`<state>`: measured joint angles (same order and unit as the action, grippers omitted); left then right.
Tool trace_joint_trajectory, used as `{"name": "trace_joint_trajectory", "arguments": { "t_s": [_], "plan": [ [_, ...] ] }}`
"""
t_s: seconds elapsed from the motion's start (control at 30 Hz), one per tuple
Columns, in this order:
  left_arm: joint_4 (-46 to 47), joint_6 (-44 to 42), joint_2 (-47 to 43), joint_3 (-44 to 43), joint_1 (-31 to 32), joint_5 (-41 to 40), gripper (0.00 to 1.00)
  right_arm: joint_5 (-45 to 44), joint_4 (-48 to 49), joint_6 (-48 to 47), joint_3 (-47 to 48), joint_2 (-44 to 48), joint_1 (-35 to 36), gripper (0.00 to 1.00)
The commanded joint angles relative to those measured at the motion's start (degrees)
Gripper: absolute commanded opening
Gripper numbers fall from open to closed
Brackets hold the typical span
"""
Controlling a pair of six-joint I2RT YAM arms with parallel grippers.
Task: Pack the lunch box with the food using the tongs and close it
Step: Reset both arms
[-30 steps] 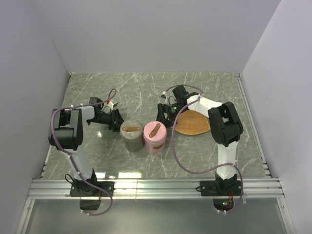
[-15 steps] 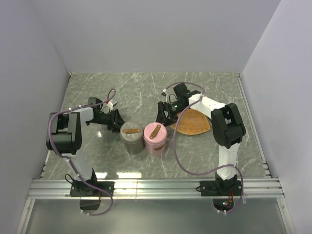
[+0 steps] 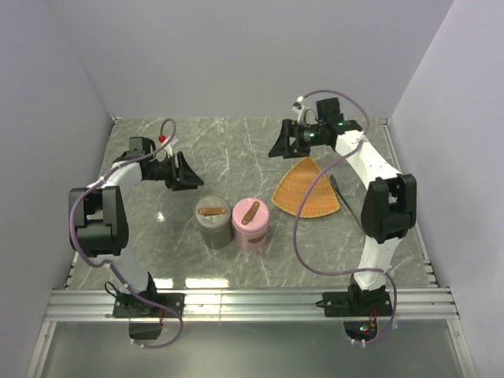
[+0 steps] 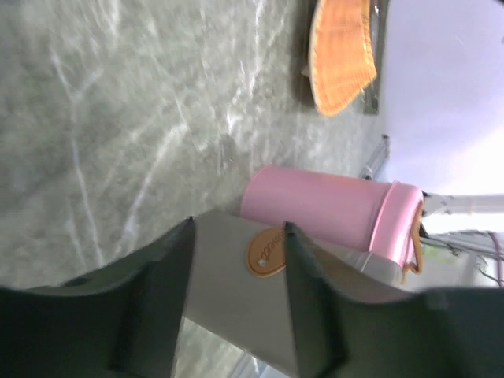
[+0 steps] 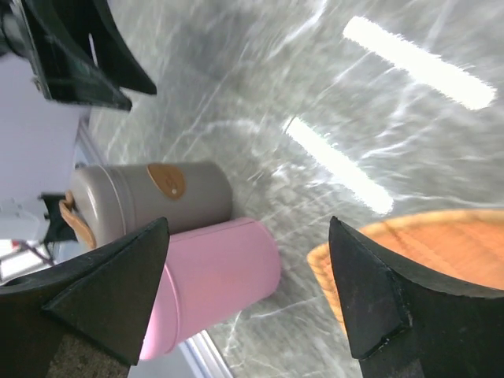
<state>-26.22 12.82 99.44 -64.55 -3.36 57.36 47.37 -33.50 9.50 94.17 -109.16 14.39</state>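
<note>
Orange woven tray (image 3: 321, 198) (fan-shaped) flat on grey marble table (image 3: 228, 150), right half.

Robot lab test cell. Plain pale walls (image 3: 236, 55) box in surface (image 3: 236, 150) on three sides. Surface is marble-patterned sheet, edged at near side by aluminium rail (image 3: 252, 303). Left arm (image 3: 98, 220) and right arm (image 3: 386, 209) bolted at that rail, purple cable (image 3: 296, 236) looping loose beside right arm. Few household props laid out as staged set: grey canister (image 3: 213, 220), pink canister (image 3: 250, 223), orange woven tray (image 3: 309, 189).
</note>
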Motion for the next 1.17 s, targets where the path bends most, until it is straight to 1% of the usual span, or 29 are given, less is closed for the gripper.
{"name": "trace_joint_trajectory", "arguments": {
  "t_s": [0.0, 0.03, 0.07, 0.1, 0.17, 0.2, 0.23, 0.3, 0.37, 0.43, 0.47, 0.53, 0.57, 0.6, 0.67, 0.73, 0.9, 1.0, 1.13],
  "plan": [
    [5.0, -1.4, -7.3, -2.2, -0.2, -3.0, 0.57, 1.4, 5.0, 1.1, 0.5, 8.3, -2.6, 0.9],
    [5.8, -1.7, -9.2, -2.7, -0.2, -4.4, 0.6, 0.9, 5.7, 1.2, -0.1, 9.8, -3.8, 0.91],
    [6.5, -1.9, -12.8, -2.9, -0.2, -5.8, 0.64, 0.6, 5.9, 1.1, -0.4, 12.4, -4.5, 0.93],
    [6.6, -2.4, -14.5, -3.4, -0.2, -7.0, 0.72, 0.3, 5.4, 0.2, -0.5, 13.6, -5.1, 0.95],
    [6.3, -3.4, -19.2, -5.2, -0.2, -10.2, 0.78, -1.0, 4.6, -1.2, -1.1, 17.5, -6.3, 0.96],
    [5.8, -3.7, -20.5, -5.8, -0.2, -11.6, 0.94, -1.8, 4.3, -1.8, -1.7, 19.0, -6.5, 0.99],
    [4.2, -4.2, -21.8, -7.2, -0.2, -14.8, 0.99, -2.6, 4.2, -3.2, -2.6, 20.5, -6.8, 1.0],
    [2.3, -4.8, -24.8, -8.7, -0.2, -17.8, 0.99, -4.8, 3.6, -5.0, -5.8, 24.9, -7.3, 1.0],
    [-0.9, -5.4, -26.9, -9.2, -0.2, -22.7, 0.99, -6.8, 3.4, -6.2, -10.0, 29.2, -7.4, 1.0],
    [-3.0, -7.0, -29.0, -8.6, -0.2, -25.4, 0.99, -7.7, 2.9, -7.7, -13.5, 33.5, -7.4, 1.0],
    [-3.9, -7.5, -29.9, -7.8, -0.2, -27.5, 0.99, -8.3, 2.6, -8.2, -17.0, 35.0, -7.4, 1.0],
    [-4.0, -8.8, -33.2, -4.1, -0.2, -29.1, 0.99, -10.1, 2.2, -10.6, -21.2, 39.2, -7.1, 1.0],
    [-3.7, -9.4, -34.5, -2.5, -0.2, -30.1, 0.99, -11.2, 2.2, -11.5, -25.7, 40.7, -7.0, 1.0],
    [-3.5, -10.2, -35.7, 0.9, -0.2, -30.5, 0.99, -13.4, 2.2, -13.3, -28.1, 42.2, -6.6, 1.0],
    [-3.8, -12.0, -38.4, 3.9, -0.2, -31.1, 0.99, -14.8, 2.5, -14.3, -34.2, 46.4, -6.6, 1.0],
    [-4.4, -12.2, -40.8, 7.7, -0.2, -32.0, 0.99, -16.0, 2.9, -14.6, -38.2, 49.7, -6.5, 1.0],
    [-3.3, -12.1, -45.3, 12.7, -0.3, -34.3, 0.99, -17.9, 4.5, -14.2, -42.7, 53.8, -6.1, 1.0],
    [-3.2, -11.7, -46.7, 12.9, -0.2, -35.1, 0.99, -17.4, 3.6, -14.4, -43.0, 54.3, -6.1, 1.0],
    [-4.2, -12.1, -46.4, 11.7, -0.3, -35.1, 0.99, -17.3, 3.8, -14.0, -42.1, 54.3, -6.1, 1.0]
  ]
}}
